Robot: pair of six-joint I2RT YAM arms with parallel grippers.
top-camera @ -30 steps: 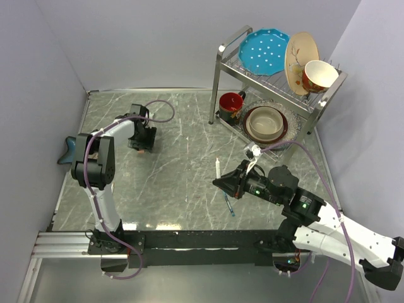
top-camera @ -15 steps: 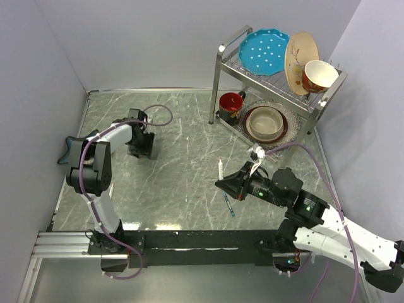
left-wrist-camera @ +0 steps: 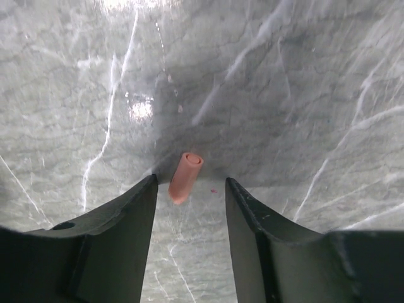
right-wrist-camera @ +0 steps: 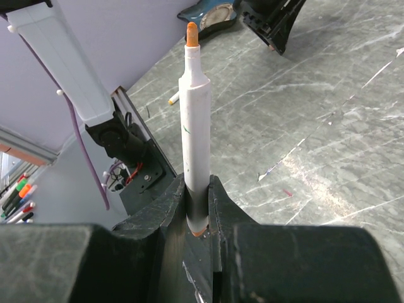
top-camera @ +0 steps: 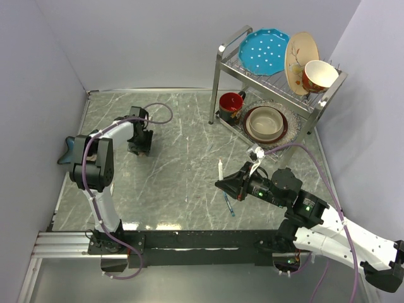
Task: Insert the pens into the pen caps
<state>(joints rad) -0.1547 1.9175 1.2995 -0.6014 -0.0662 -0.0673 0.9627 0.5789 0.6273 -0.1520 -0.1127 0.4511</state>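
Observation:
A small red-orange pen cap lies on the marble table just ahead of my left gripper, whose fingers are open on either side of it and not touching it. In the top view the left gripper points down at the table's back left. My right gripper is shut on a white-barrelled pen with an orange tip pointing away from the wrist. In the top view this pen stands up from the right gripper mid-table. A blue-teal pen lies on the table below it.
A metal dish rack with a blue plate, bowls and a red mug stands at the back right. A blue object lies at the table's left edge. Another white pen lies on the table near the left arm's base.
The left gripper shifted slightly toward the front of the table. The right gripper with the pen moved slightly right a second ago and now holds still.

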